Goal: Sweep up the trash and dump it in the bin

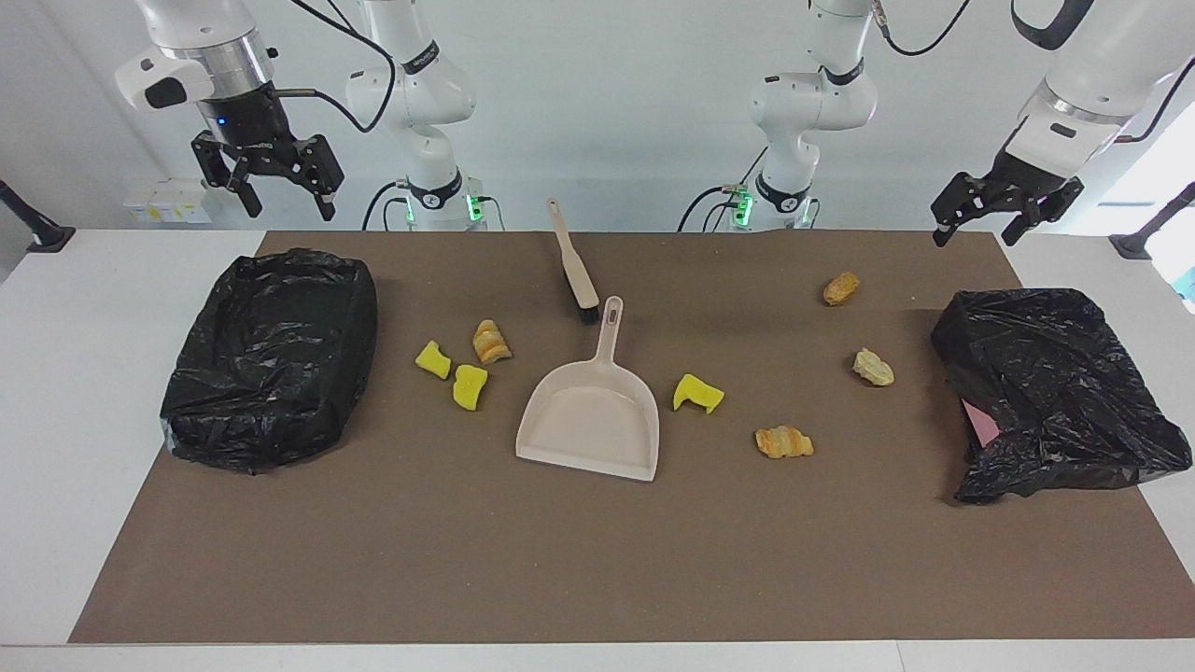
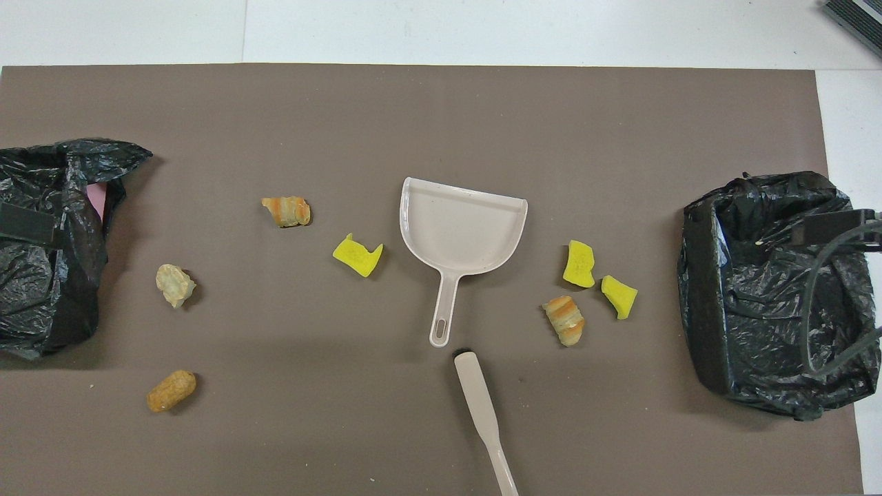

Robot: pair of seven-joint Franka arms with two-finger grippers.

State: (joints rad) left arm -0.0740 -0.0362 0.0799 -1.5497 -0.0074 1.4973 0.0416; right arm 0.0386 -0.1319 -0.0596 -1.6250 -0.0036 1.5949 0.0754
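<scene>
- Presently over the lined bin (image 1: 271,359) at the right arm's end of the tabletop (image 1: 56,420): right end effector (image 1: 288,203), fingers spread wide, nothing held. Risk of snagging the liner on any descent.
- Beside that bin, toward mid-table: two sponge chunks (image 1: 432,359) and one bread piece (image 1: 491,342), close together. Risk of scattering under a fast stroke.
- At centre: brush (image 1: 577,271), bristles just beside the handle of the dustpan (image 1: 593,411). Risk of shoving the pan while grasping the brush.
- Toward the left arm's end: lone sponge chunk (image 1: 697,393) and three bread scraps (image 1: 783,441), well apart. Risk of rolling past the pan lip.
- At the left arm's end: slumped bin (image 1: 1055,392), liner sagging. Left end effector (image 1: 976,233) above it, wide open, empty. Risk of spilling onto the collapsed liner.
</scene>
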